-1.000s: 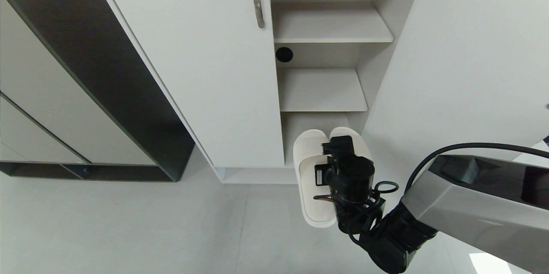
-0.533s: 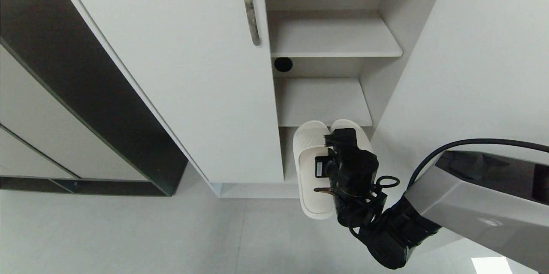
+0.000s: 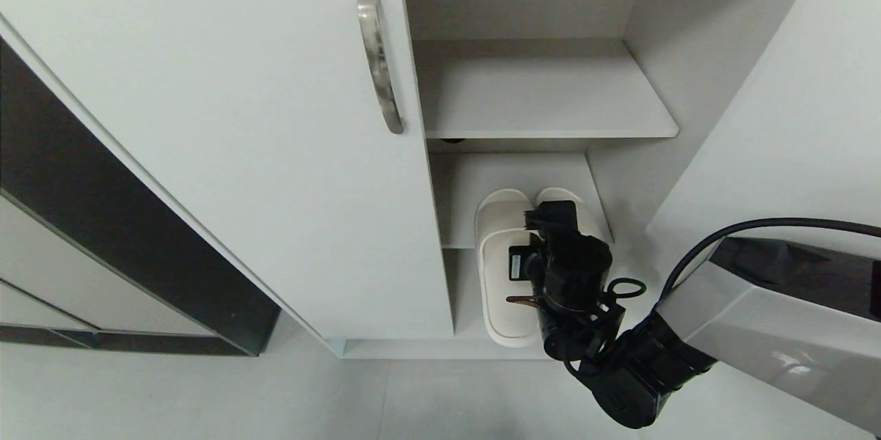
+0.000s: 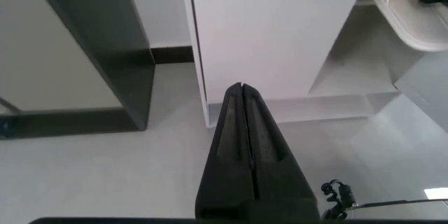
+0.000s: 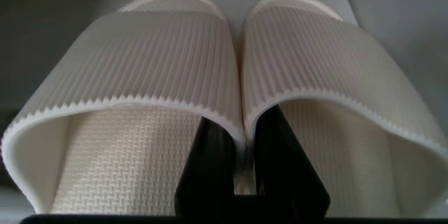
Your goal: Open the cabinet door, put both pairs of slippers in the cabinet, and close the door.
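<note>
Far left: dark panel (image 3: 103, 171) standing on the pale floor (image 3: 172, 392).

Left gripper (image 4: 242, 91): jaws pressed together with nothing between them. It hangs above the floor in front of the cabinet base.

Closed cabinet door (image 3: 241, 137): white, with a metal handle (image 3: 378, 61) running upright near its right edge.

Open compartment, right of that door: upper shelf (image 3: 544, 92) and, below it, lower shelf (image 3: 468, 199).

Pair of slippers (image 3: 506, 268): cream, ribbed straps, side by side and touching, toes pointing into the compartment. The toes lie over the lower shelf and the heels stick out past its front edge. Cannot tell whether the soles rest on the shelf.

Right gripper (image 3: 550, 220): jaws narrow, one finger inside each slipper, pinching the two adjoining strap edges together (image 5: 241, 136).

Far right: open cabinet door (image 3: 778, 130), swung outward.
</note>
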Tool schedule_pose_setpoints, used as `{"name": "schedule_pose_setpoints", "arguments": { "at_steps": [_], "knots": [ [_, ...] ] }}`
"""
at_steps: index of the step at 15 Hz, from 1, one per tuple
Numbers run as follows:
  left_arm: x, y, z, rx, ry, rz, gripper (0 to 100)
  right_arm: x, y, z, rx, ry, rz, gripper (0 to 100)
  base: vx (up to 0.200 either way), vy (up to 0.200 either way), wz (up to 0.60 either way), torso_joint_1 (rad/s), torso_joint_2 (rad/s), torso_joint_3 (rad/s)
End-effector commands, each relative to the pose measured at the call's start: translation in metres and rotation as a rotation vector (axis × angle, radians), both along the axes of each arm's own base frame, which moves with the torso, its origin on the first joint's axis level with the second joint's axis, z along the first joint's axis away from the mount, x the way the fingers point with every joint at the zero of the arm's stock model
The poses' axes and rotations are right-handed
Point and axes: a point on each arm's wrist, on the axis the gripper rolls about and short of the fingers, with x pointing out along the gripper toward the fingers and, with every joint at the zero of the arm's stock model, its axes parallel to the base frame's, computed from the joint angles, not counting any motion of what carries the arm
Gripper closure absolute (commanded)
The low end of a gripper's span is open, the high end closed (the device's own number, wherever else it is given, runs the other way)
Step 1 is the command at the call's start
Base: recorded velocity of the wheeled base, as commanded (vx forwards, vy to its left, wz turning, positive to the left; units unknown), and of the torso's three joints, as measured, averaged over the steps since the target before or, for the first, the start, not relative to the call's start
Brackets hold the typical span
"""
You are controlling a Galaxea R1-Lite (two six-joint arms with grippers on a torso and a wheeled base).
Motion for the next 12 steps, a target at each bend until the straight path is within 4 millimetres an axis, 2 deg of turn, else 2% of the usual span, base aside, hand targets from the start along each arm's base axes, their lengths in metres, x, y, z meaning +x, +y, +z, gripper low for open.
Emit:
{"name": "schedule_pose_setpoints", "arguments": {
  "at_steps": [1, 7, 12],
  "knots": [
    [0.0, 0.0, 0.0, 0.0, 0.002, 0.0, 100, 0.0, 0.0, -0.001, -0.006, 0.005, 0.003, 100, 0.0, 0.0, 0.0, 0.0, 0.0, 0.0],
    [0.0, 0.0, 0.0, 0.0, 0.002, 0.0, 100, 0.011, 0.0, -0.001, -0.027, 0.032, 0.037, 100, 0.0, 0.0, 0.0, 0.0, 0.0, 0.0],
    [0.0, 0.0, 0.0, 0.0, 0.002, 0.0, 100, 0.049, 0.006, 0.007, 0.002, 0.043, -0.006, 100, 0.0, 0.0, 0.0, 0.0, 0.0, 0.0]
  ]
}}
